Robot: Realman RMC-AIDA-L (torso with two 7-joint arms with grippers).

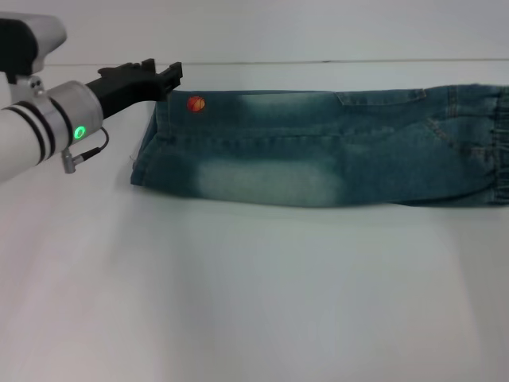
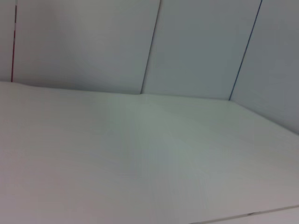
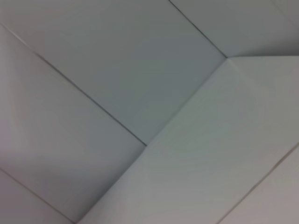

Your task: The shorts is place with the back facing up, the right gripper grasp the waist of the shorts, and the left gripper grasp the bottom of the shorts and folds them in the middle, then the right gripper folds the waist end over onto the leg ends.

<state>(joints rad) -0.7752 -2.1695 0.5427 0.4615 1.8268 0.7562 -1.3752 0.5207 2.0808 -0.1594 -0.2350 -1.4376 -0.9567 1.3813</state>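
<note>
Left gripper (image 1: 167, 78), fingers partly open and empty, reaches beside the shorts (image 1: 318, 151) lying folded lengthwise on white table (image 1: 254, 302)

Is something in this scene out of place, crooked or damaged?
Nothing stands out. The shorts lie folded lengthwise and flat on the white table, waist on the robot's right, leg ends on its left. The left gripper is at the leg ends' far corner.

White table (image 1: 254, 302); pale panelled wall (image 2: 84, 42) behind, dark seams.
</note>
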